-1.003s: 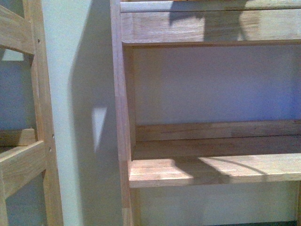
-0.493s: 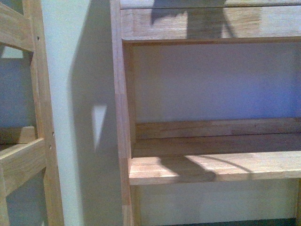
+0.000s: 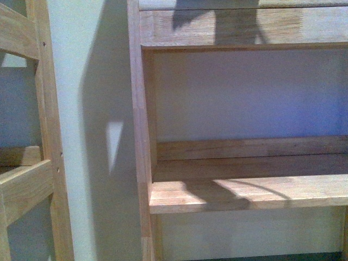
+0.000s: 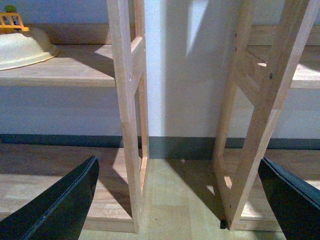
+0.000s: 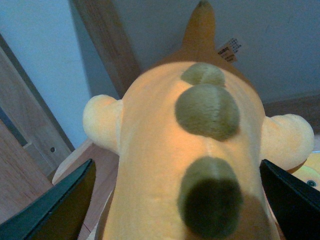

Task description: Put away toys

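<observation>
- Pale wall (image 3: 92, 163) and light wooden shelving (image 3: 244, 193) fill the front view, where neither of my arms appears; sun patches and shadows fall across the bare shelf board.
- My right gripper (image 5: 175, 200) has a yellow-orange plush toy (image 5: 195, 150) between its dark fingers (image 5: 60, 205), one finger at each lower corner of the right wrist view; the plush fills the gap, though whether the fingers actually press into it I cannot tell from this close angle.
- Three olive-green fuzzy bumps (image 5: 206, 111) run in a line down the toy's back, a rounded pale limb (image 5: 101, 122) sticks out at either side, and a pointed orange tip with a small white tag (image 5: 229, 49) rises at its far end.
- Beyond the plush stand a slanting wooden post (image 5: 107, 45) and the wall.
- My left gripper (image 4: 177, 200) hangs open and empty, its two dark fingers (image 4: 60, 200) spread wide apart.
- Between those fingers the left wrist view shows two wooden shelf frames (image 4: 127, 115) standing on a light wood floor (image 4: 175, 200), with a strip of wall between them.
- Further off on the one shelf sits a cream-coloured bowl (image 4: 22, 49), with a small orange fence-like toy piece (image 4: 12, 21) just behind it.
</observation>
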`<action>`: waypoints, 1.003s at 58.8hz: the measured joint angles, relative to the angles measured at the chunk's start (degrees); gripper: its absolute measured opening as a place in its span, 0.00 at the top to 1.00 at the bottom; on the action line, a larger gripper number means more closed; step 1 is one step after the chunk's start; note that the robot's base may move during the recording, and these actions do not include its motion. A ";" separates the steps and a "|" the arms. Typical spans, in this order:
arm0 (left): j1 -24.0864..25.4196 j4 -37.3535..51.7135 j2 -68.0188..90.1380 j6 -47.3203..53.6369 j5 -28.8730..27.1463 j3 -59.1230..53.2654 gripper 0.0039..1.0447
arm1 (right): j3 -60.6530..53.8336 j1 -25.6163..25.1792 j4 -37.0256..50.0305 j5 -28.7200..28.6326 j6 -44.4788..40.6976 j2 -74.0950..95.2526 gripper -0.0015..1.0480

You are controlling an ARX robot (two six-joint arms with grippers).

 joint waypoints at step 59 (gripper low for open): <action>0.00 0.00 0.00 0.00 0.02 0.00 0.06 | -79.01 -0.42 50.10 11.85 -13.20 -52.61 0.06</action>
